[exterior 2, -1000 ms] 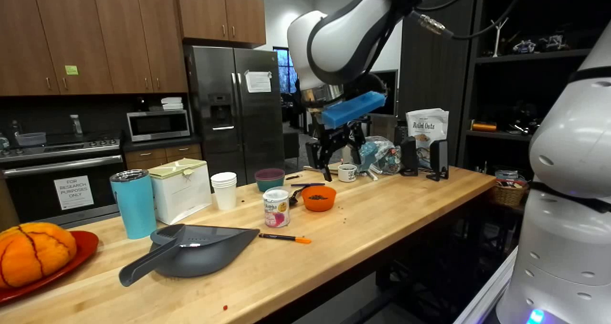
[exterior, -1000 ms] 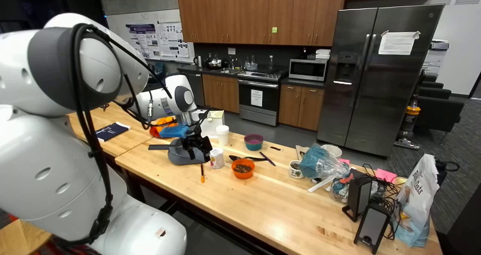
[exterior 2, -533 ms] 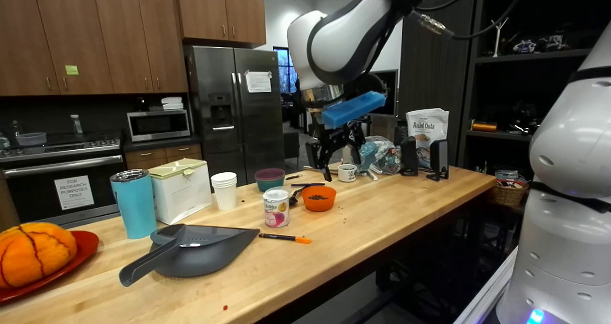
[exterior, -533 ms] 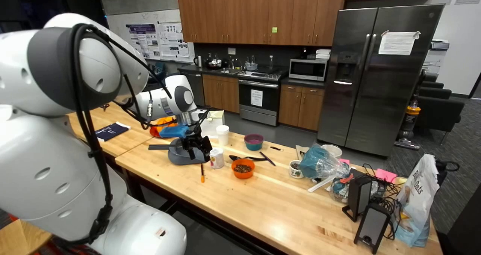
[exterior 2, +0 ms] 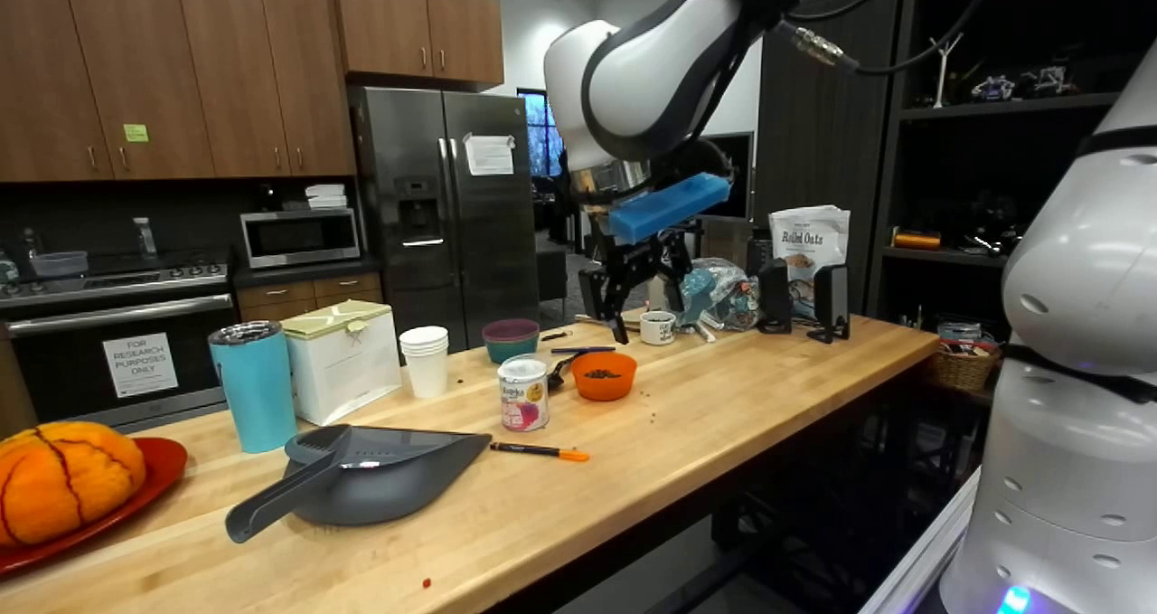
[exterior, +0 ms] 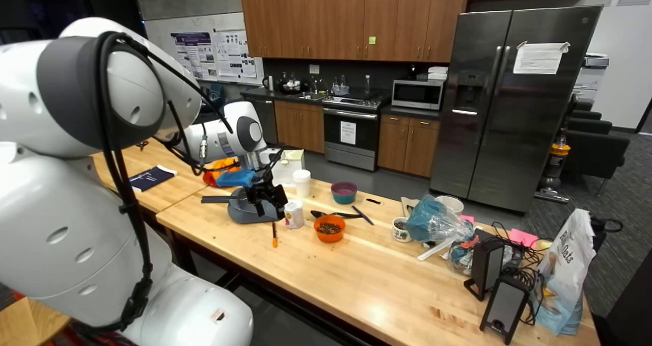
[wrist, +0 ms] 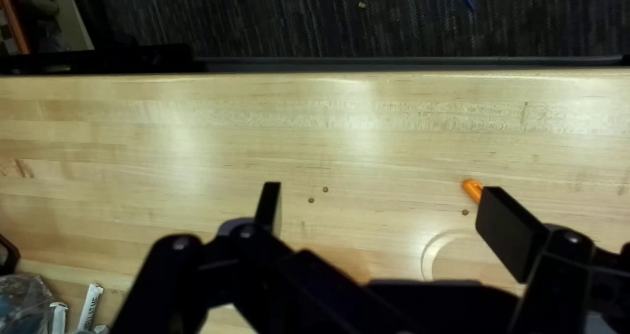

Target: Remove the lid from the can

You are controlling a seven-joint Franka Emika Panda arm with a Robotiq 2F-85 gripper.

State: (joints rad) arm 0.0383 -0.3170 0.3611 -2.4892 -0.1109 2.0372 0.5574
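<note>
Lid (exterior 2: 522,370) is not yet in our hand (wrist: 381,194), whose fingers (wrist: 512,233) stand apart; it seems to cover the upright can (exterior 2: 523,406) on the counter (exterior 2: 741,370). If we descend off-centre, one finger could push the can against the nearby orange bowl (exterior 2: 604,379).

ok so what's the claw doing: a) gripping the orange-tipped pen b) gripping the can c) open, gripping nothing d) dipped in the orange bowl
c, since in the wrist view the claw has its fingers wide apart with nothing gripped, and in an exterior view the can stands clear of it.
</note>
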